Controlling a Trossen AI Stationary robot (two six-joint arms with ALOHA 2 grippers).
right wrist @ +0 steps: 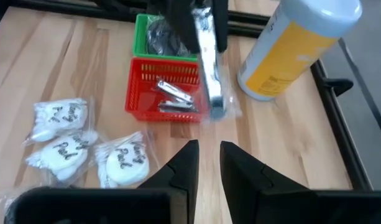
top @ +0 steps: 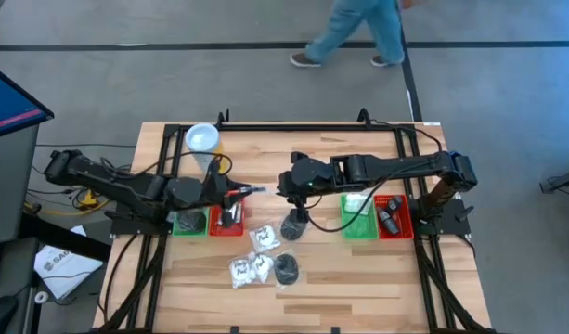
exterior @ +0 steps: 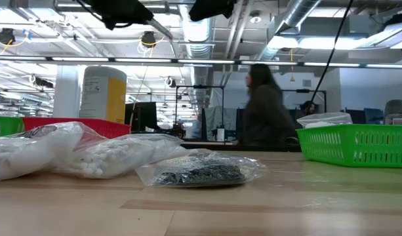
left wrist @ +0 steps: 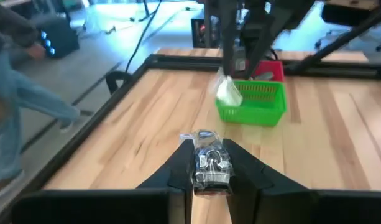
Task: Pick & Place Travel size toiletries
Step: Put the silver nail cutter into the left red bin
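On the left, the left gripper (left wrist: 212, 163) is closed on a clear packet (left wrist: 210, 169) with a silvery item inside, held above the red tray (right wrist: 168, 93). That tray already holds silvery tubes, and the green tray (right wrist: 146, 37) to the left of it holds dark items, so this side looks partly sorted. A yellow cylinder (right wrist: 289, 50) stands just beyond the gripper.

Between the two grippers, three white sachets (right wrist: 66, 152) lie loose on the wooden table (top: 358, 278). One dark pouch (exterior: 197, 174) lies directly beneath the right gripper (right wrist: 207, 155), another (top: 286, 269) nearer the front edge. These five are still to be placed.

The right gripper hangs over the table's middle, its fingers nearly together with a slim gap and nothing between them. To its right, a second green tray (left wrist: 255, 109) holds a white sachet and a second red tray (top: 395, 223) holds dark caps.

Beyond the table is a large workshop, where a person (exterior: 263, 108) passes behind.
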